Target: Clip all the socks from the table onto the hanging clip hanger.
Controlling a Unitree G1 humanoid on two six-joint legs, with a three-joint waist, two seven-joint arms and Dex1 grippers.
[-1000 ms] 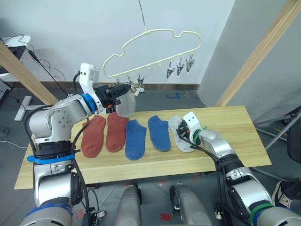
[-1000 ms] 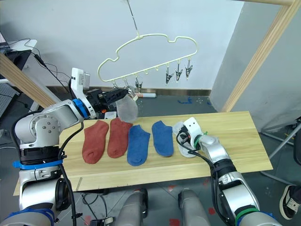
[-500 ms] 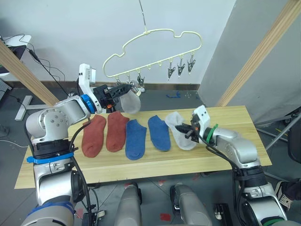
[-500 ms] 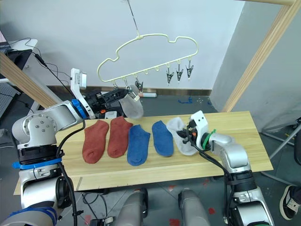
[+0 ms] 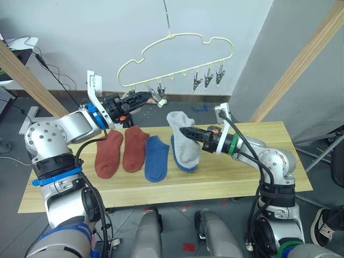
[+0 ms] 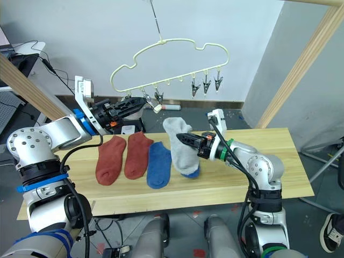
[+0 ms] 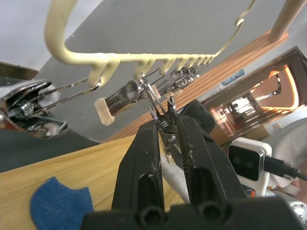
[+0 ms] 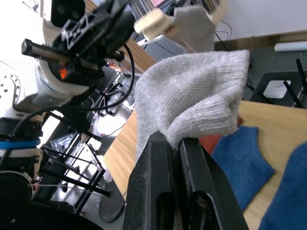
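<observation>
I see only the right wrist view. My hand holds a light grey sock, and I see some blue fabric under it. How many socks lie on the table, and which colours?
Observer: Four lie flat on the table: two rust-red socks side by side towards your left, then two blue socks. The second blue one is partly hidden behind your grey sock.
Operator: And the left hand, what is it doing at the hanger?
Observer: The left hand is shut on one metal clip near the left end of the clip hanger, with its black fingers squeezing the clip from both sides.
</observation>
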